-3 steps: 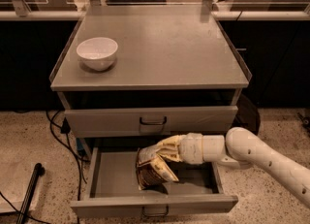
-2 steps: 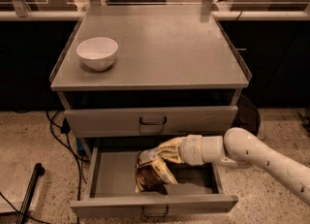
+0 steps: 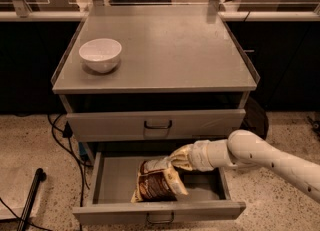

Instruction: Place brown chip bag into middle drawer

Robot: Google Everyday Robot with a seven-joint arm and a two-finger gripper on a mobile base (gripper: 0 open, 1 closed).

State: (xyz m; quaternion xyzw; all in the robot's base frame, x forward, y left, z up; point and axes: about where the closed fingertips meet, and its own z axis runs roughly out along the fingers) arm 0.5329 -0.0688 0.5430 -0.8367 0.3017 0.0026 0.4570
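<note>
Obs., camera view.

- Middle drawer (image 3: pixel 113 181): pulled out toward you, at 6 o'clock of the cabinet. You see its grey floor and its small dark loop handle on the front wall.
- Brown chip bag (image 3: pixel 156 187): inside that drawer, near the middle of the floor. It leans, lower end toward the front wall, upper end pointing to about 1 o'clock.
- Gripper (image 3: pixel 176 158): over the back of the open drawer, at 1 o'clock from the bag and touching the bag's upper edge. It is still clamping the bag.
- Arm (image 3: pixel 265 157): white, coming in from 4 o'clock and crossing the drawer's right side wall.
- Upper drawer (image 3: pixel 110 124): pushed in, directly above the open one.
- White bowl (image 3: pixel 100 54): upright on the cabinet top (image 3: pixel 175 50), at 9 o'clock of that surface, well apart from the bag.
- Dark cables (image 3: pixel 59 134): on the floor at 9 o'clock of the cabinet.
</note>
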